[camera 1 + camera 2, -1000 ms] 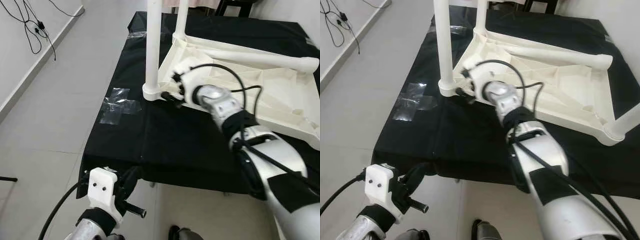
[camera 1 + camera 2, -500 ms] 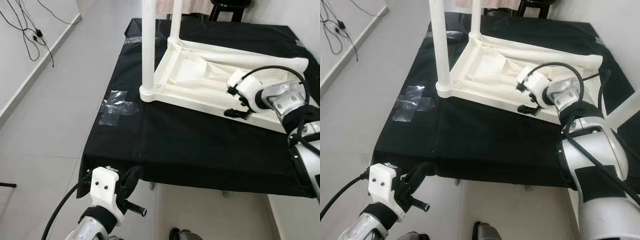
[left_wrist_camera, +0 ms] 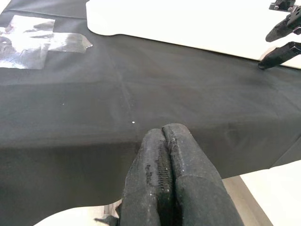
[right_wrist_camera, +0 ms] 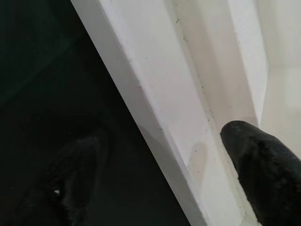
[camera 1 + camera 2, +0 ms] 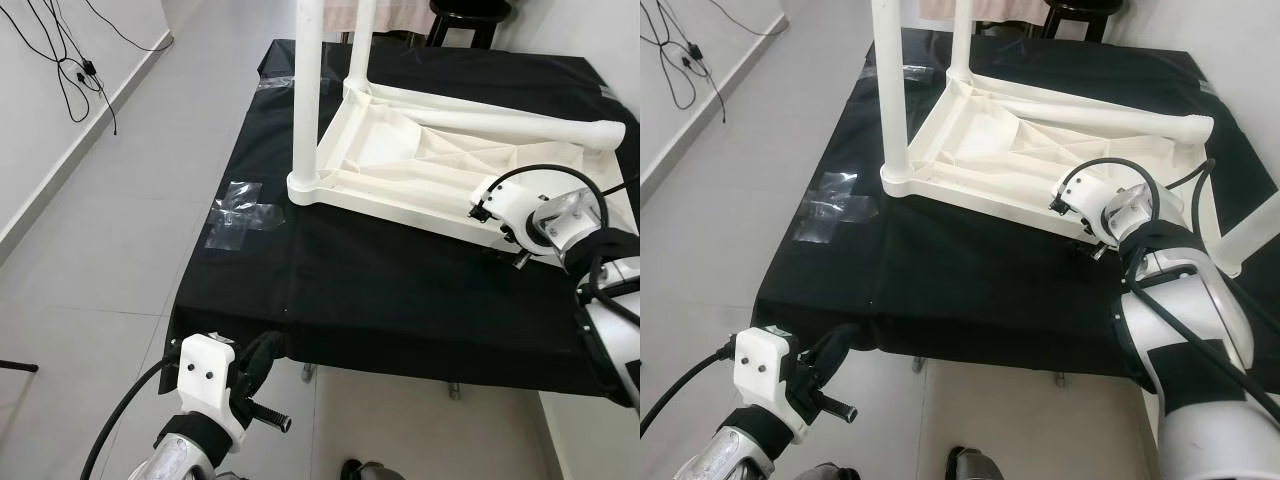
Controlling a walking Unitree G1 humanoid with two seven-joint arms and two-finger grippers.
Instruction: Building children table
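The right gripper straddles the upturned white table top's near rim, fingers parted, seemingly not clamped; the left gripper hangs closed, empty, by the black cloth's front edge

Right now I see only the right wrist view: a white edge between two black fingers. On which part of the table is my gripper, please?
Observer: The right gripper is open at the near long edge of the upturned table top, toward its right end.
Operator: Are any legs fitted?
Observer: One upright leg stands at the near left corner, and a second upright leg stands behind it. A third leg lies across the underside.
Operator: And the left arm?
Observer: The left gripper is shut, low by the front edge of the black cloth.
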